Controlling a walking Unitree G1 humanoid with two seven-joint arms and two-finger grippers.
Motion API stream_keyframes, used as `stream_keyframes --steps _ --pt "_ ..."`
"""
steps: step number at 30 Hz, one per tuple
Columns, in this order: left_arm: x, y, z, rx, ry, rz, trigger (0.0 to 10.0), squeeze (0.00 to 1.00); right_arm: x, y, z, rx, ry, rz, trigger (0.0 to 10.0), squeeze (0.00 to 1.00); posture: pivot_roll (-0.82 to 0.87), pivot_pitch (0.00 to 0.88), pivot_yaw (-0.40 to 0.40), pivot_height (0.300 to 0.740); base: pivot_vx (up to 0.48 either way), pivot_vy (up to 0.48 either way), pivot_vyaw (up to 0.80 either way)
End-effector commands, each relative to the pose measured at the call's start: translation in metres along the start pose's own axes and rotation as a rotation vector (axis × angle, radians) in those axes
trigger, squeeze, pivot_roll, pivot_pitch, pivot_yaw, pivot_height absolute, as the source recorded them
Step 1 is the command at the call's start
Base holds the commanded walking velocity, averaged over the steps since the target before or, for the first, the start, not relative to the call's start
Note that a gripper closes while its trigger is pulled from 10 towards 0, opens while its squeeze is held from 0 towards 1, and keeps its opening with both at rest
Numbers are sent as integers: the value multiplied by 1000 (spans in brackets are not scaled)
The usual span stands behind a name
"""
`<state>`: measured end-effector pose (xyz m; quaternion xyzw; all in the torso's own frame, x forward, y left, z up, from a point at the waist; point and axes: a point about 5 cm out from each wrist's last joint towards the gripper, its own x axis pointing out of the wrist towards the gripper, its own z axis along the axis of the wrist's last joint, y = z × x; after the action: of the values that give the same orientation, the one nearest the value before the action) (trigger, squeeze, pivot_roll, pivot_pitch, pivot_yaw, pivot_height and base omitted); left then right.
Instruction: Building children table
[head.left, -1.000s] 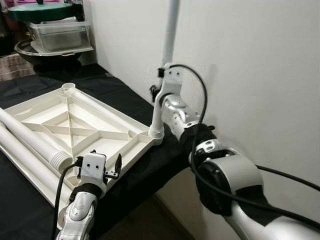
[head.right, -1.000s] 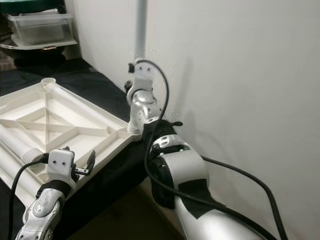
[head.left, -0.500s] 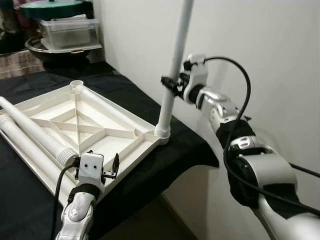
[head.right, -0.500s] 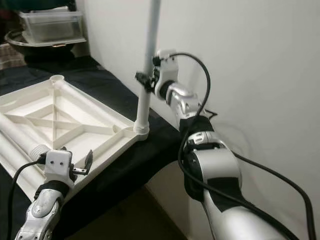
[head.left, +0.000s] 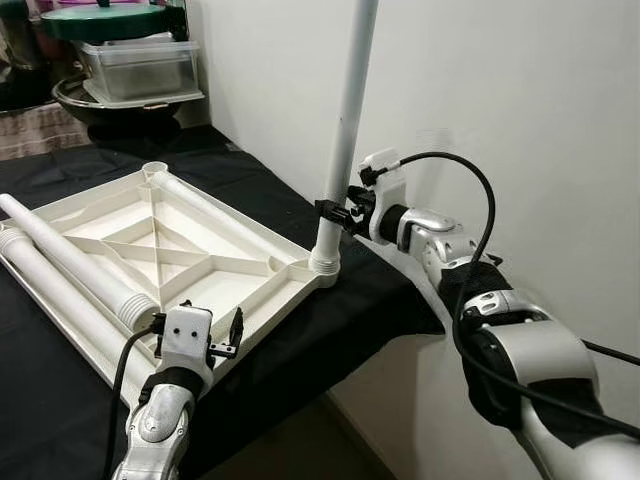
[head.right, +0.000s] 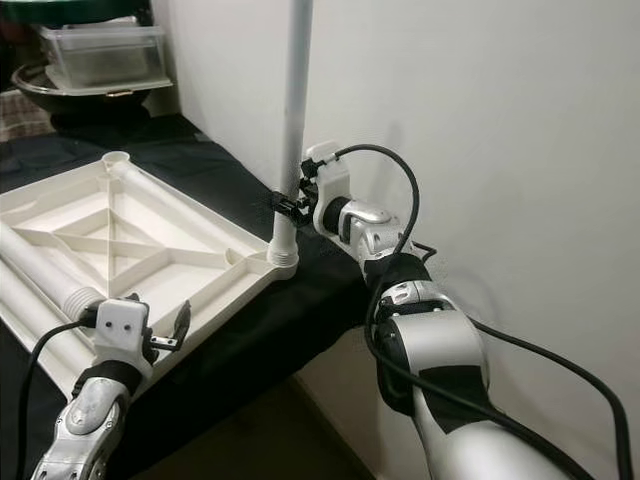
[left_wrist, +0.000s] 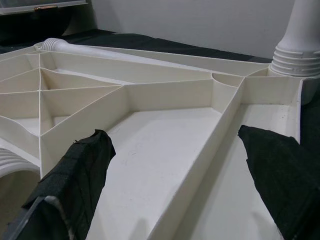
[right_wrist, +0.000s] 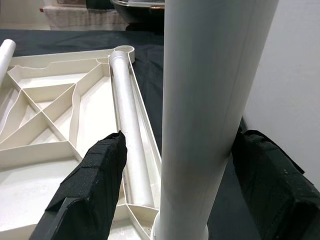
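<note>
Right gripper (head.left: 334, 212) apparently straddles unmarked upright leg (head.left: 345, 130).

Cream tabletop (head.left: 150, 240) and white legs (head.left: 345, 120) lie on a black cloth (head.left: 330, 320). Far left, a green lid (head.left: 95, 20) tops a clear box (head.left: 140, 65).

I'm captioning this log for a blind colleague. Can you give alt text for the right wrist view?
A white leg stands upright between the two black fingers of the right end effector, which flank it without clearly gripping. Behind it, the upturned white tabletop shows its ribs, with another leg lying along its edge on black cloth.
</note>
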<state>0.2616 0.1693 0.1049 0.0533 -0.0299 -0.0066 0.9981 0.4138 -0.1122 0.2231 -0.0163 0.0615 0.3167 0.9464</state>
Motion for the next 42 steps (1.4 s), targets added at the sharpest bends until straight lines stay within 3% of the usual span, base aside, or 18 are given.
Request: stream_keyframes --steps 1,13,22,23,24,25,26,34,37,38,39,42 --pt "-3 1 -6 8 34 -4 10000 0 2 2 2 -12 -4 5 10000 0 73 0 -120 740 0 0 0" --pt "-6 2 -6 14 39 -1 10000 0 0 -4 -7 -19 -28 -93 10000 0 82 0 -118 740 0 0 0" --pt "-6 3 -5 17 38 -4 10000 0 8 9 -7 9 -83 -82 10000 0 89 0 -115 740 0 0 0" --pt "-6 3 -5 16 38 -4 10000 0 9 11 -8 6 -83 -86 4745 0 91 0 -116 740 0 0 0" --pt "-6 2 -5 14 38 -4 10000 0 10 12 -9 4 -83 -84 3020 0 91 0 -116 740 0 0 0" --pt "-6 2 -5 14 38 -4 10000 0 10 12 -9 4 -83 -84 3020 0 91 0 -116 740 0 0 0" --pt "-6 2 -5 14 38 -4 10000 0 10 13 -10 1 -83 -83 0 0 91 0 -116 740 0 0 0" --pt "-7 2 -5 13 40 -6 10000 0 9 11 -13 -11 -79 -114 0 0 91 0 -117 740 0 0 0" --pt "-7 2 -5 12 42 -8 10000 0 5 -3 -24 7 22 -358 0 0 85 0 -110 740 0 0 0" --pt "-7 2 -5 12 42 -8 10000 0 5 -3 -24 7 22 -358 0 0 85 0 -110 740 0 0 0" --pt "-7 1 -5 12 43 -10 10000 0 2 -8 -30 12 67 -461 0 0 84 0 -109 740 0 0 0" --pt "-7 1 -6 12 44 -12 10000 0 0 -11 -35 24 102 -554 0 0 81 0 -108 740 0 0 0"
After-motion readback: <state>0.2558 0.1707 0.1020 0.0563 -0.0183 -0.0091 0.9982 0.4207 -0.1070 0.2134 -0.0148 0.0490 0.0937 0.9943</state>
